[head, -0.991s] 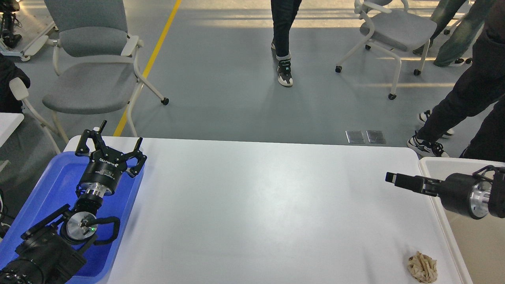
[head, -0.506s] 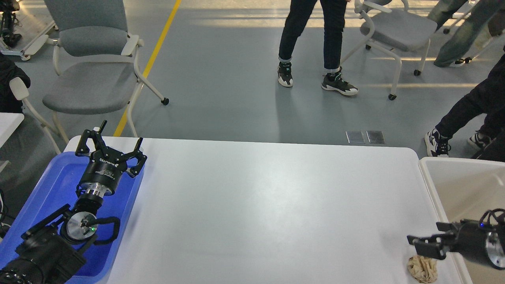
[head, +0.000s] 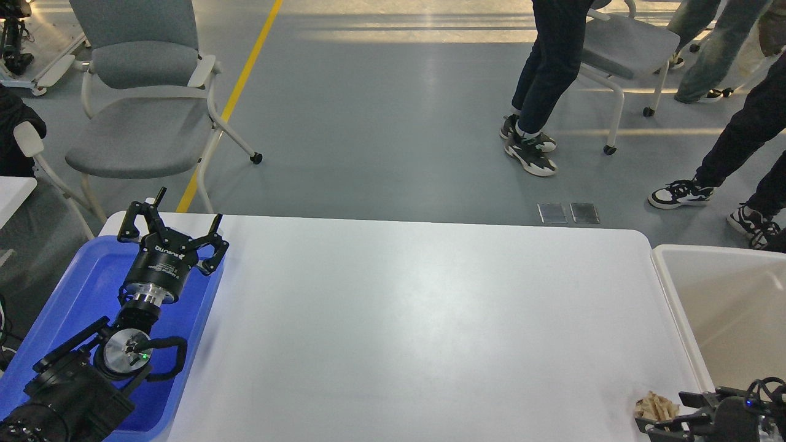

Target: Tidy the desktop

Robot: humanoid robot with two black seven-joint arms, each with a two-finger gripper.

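Note:
The white desktop [head: 417, 319] fills the middle of the head view. A crumpled tan paper wad [head: 654, 406] lies at its front right corner, partly hidden. My right gripper [head: 671, 410] is low at the bottom right edge of the view, its two fingers apart on either side of the wad's right part; I cannot tell if they touch it. My left gripper [head: 174, 226] is open and empty, held above the far right rim of the blue tray [head: 73, 294] at the desktop's left end.
An off-white bin [head: 731, 307] stands against the desktop's right edge. Grey chairs [head: 141, 110] and several walking people [head: 546, 80] are on the floor beyond the far edge. Another white table corner [head: 12, 190] shows at left.
My right gripper has dropped from beside the bin toward me and down to the paper wad, now straddling it. The left arm has not moved. People behind have walked to the right.

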